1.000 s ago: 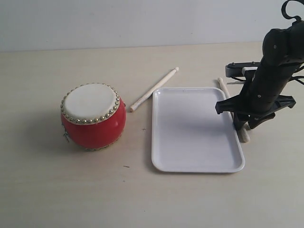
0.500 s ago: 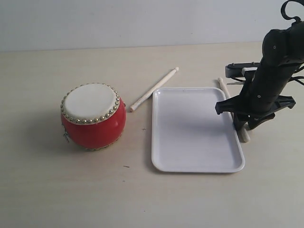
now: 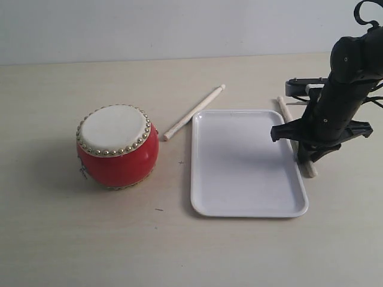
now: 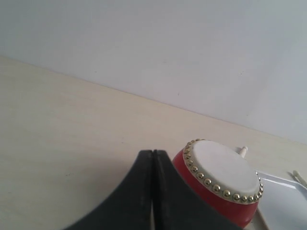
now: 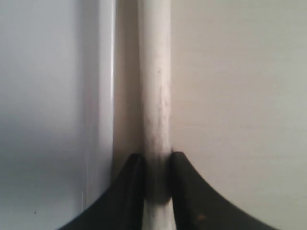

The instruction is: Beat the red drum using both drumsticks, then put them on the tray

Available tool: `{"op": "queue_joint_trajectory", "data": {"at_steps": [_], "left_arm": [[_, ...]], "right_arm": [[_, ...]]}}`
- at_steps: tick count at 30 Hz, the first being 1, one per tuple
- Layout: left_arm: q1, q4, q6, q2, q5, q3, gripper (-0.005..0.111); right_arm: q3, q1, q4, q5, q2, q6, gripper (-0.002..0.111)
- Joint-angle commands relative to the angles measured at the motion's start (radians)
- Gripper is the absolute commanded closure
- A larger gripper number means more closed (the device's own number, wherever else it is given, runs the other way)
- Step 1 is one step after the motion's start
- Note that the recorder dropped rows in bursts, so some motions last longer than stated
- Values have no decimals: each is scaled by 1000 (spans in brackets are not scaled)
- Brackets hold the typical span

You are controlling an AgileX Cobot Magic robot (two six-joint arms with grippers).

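The red drum (image 3: 117, 146) with its cream skin and gold studs stands on the table left of the white tray (image 3: 245, 162); the left wrist view also catches the drum (image 4: 220, 182). One drumstick (image 3: 194, 112) lies diagonally between drum and tray. The other drumstick (image 3: 285, 113) lies along the tray's right edge, and my right gripper (image 3: 304, 160) is shut on it close to the table. Up close, the stick (image 5: 155, 86) runs between the black fingers (image 5: 132, 187). My left gripper (image 4: 152, 155) is shut and empty, left of the drum, out of the exterior view.
Beside the held stick runs the tray's rim (image 5: 103, 96). A pale wall (image 3: 179, 27) closes the far side of the light wooden table (image 3: 90, 239). Cables and black arm links (image 3: 353, 66) rise at the right edge.
The right gripper has closed on the drumstick, whose far end now sits a little further from the tray. Drum, tray and the other stick have not moved.
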Motion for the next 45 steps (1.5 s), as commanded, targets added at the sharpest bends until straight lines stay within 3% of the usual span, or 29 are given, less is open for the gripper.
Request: {"op": "queue_joint_trajectory", "data": {"at_steps": [1, 3, 5, 6, 11, 16, 17, 18, 21, 22, 24, 26, 29, 31, 33, 38, 45], "left_arm": [[-8, 3, -45, -6, -23, 3, 107], [-8, 3, -80, -4, -66, 3, 107], [-8, 1, -183, 27, -225, 3, 107], [-8, 1, -194, 62, -224, -6, 107], [-8, 5, -92, 460, -216, -261, 107], [-8, 5, 209, 929, 122, -753, 107], [-8, -1, 278, 1012, 216, -854, 107], [-8, -31, 430, 1160, 405, -1038, 107], [-8, -141, 659, 1393, 657, -1319, 107], [-12, -221, 765, 1537, 812, -1506, 107], [-38, -297, 828, 1718, 980, -1739, 107], [-86, -368, 848, 1841, 994, -1849, 107], [-189, -375, 916, 1953, 992, -1910, 104], [-271, -353, 909, 2039, 994, -1918, 91], [-309, -329, 909, 2089, 1008, -1918, 76], [-333, -321, 896, 2150, 997, -1918, 63], [-369, -326, 887, 2196, 971, -1918, 62]], "right_arm": [[-5, -6, -15, -8, -68, 10, 108], [-5, -30, -27, 16, -133, 10, 108], [-5, -56, -41, 37, -212, -26, 108], [-5, -61, -53, 55, -256, -56, 108], [-3, -63, -86, 100, -413, -125, 108], [-3, -63, -66, 127, -489, -132, 108], [-3, -63, -47, 130, -499, -145, 108], [-3, -63, -12, 130, -514, -176, 108], [-3, -63, 30, 123, -519, -199, 108], [-3, -63, 50, 121, -517, -210, 108], [-3, -63, 52, 114, -513, -213, 108], [-3, -63, 52, 110, -513, -228, 108], [-3, -63, 52, 112, -513, -230, 108], [19, -63, 52, 88, -517, -235, 108], [82, -63, 52, 29, -537, -235, 108], [195, -63, 114, -73, -562, -270, 108], [218, -63, 216, -128, -562, -348, 108]]}}
